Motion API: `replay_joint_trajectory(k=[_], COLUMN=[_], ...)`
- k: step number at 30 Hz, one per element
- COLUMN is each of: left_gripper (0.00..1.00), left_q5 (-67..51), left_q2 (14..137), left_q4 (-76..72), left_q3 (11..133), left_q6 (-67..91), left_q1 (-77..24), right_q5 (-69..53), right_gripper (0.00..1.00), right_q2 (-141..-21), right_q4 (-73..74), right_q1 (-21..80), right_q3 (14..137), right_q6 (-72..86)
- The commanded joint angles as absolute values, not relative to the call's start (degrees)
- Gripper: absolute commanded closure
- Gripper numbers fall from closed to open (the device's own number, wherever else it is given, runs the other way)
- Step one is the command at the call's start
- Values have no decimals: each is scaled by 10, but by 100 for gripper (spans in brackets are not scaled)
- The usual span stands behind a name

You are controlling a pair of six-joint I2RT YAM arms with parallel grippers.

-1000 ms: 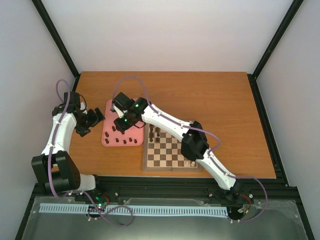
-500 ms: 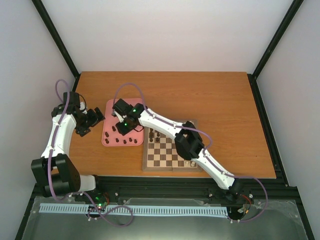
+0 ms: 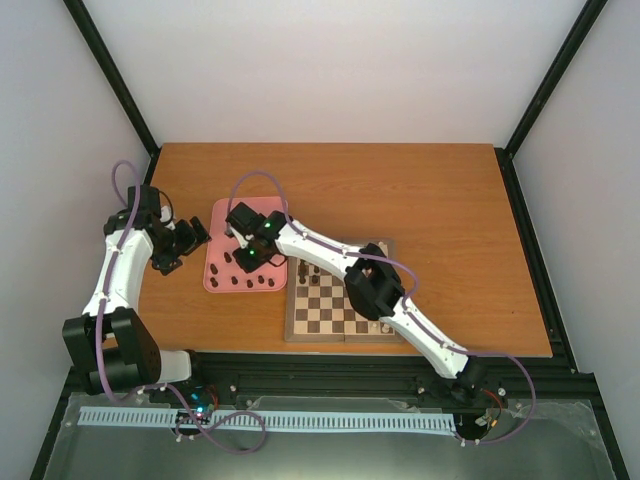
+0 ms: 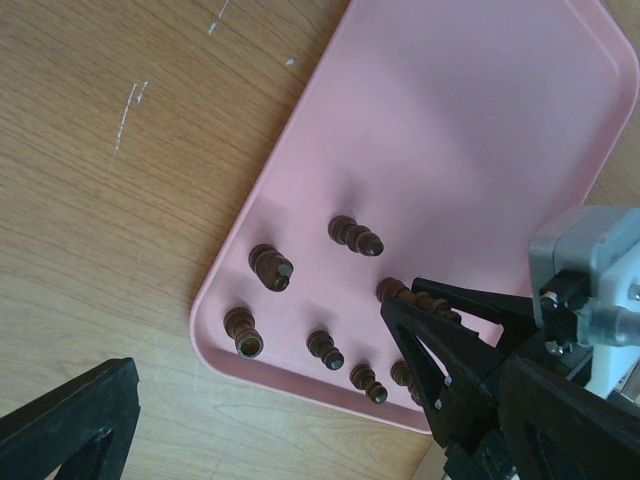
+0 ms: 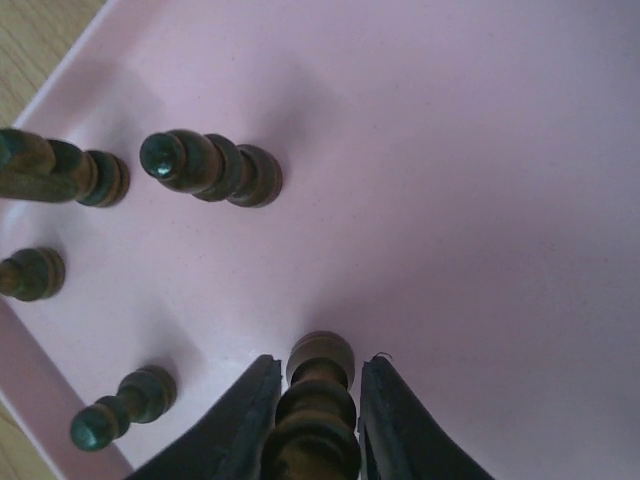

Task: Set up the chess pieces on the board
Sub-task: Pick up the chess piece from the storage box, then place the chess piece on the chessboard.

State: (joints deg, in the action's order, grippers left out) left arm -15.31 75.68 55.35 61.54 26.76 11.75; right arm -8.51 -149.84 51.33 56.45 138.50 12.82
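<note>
The pink tray [image 3: 222, 215] holds several dark brown chess pieces [image 3: 245, 282], also seen in the left wrist view [image 4: 270, 268]. My right gripper [image 3: 246, 260] reaches over the tray, and its fingers [image 5: 318, 365] are closing around one upright dark piece [image 5: 318, 400] that still stands on the tray floor. That piece also shows in the left wrist view [image 4: 398, 291]. The board [image 3: 292, 320] lies right of the tray, with a few dark pieces [image 3: 308, 268] at its far left corner. My left gripper [image 3: 180, 245] hovers wide open and empty over the table, left of the tray.
Cream pieces [image 3: 381, 325] stand at the board's near right corner, partly under the right arm. Other dark pieces stand close beside the one between the right fingers. The tray's near rim [image 4: 300, 385] lies close to the near row of pieces.
The right arm has come down over the tray, and its fingers now straddle one dark piece. The left arm has hardly moved.
</note>
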Motion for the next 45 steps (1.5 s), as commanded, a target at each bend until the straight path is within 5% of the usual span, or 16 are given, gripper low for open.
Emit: replay_joint_trajectory(k=[1, 8, 20, 33, 45], left_gripper=[0, 0, 0, 0, 0], left_q5=[-162, -162, -159, -157, -151], left_q2=[744, 742, 733, 746, 749], left_q4=[554, 555, 554, 543, 539], left_q3=[616, 617, 616, 616, 611], left_q6=[263, 262, 262, 262, 262], left_q1=[114, 115, 115, 114, 114], right_q5=[-91, -81, -7, 17, 6], right_gripper=[79, 97, 97, 97, 97], right_q2=[-1506, -1493, -1341, -1055, -1020], right_q4=[499, 498, 565, 549, 477], right_q1=[561, 559, 556, 573, 599], right_q3=[1404, 1406, 1382, 959, 830], right_q6=[124, 116, 84, 161, 208])
